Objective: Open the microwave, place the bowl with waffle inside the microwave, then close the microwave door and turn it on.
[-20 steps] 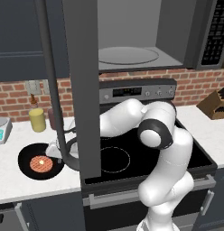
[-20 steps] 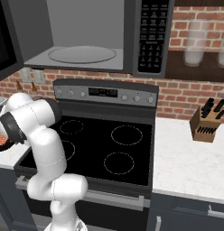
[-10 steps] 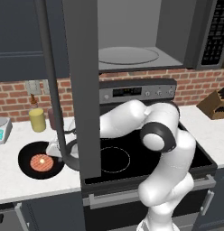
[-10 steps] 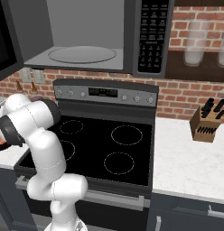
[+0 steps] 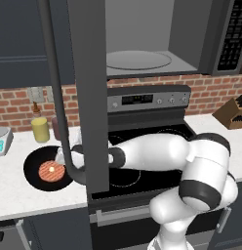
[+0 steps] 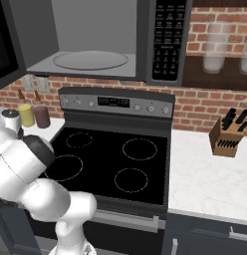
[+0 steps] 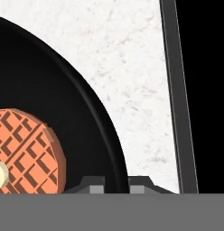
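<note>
In the hand view's lower middle, the hand (image 7: 116, 180) straddles the shallow black bowl's (image 7: 77, 103) rim, fingers apart, waffle (image 7: 23, 151) lower left.

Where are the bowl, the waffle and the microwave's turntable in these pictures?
bowl (image 5: 33, 167): left base view, bare black floor left of the waffle.
waffle (image 7: 21, 151): hand view, on its gridded orange top.
turntable (image 6: 90, 60): right base view, centre of the round plate inside the open microwave.
</note>
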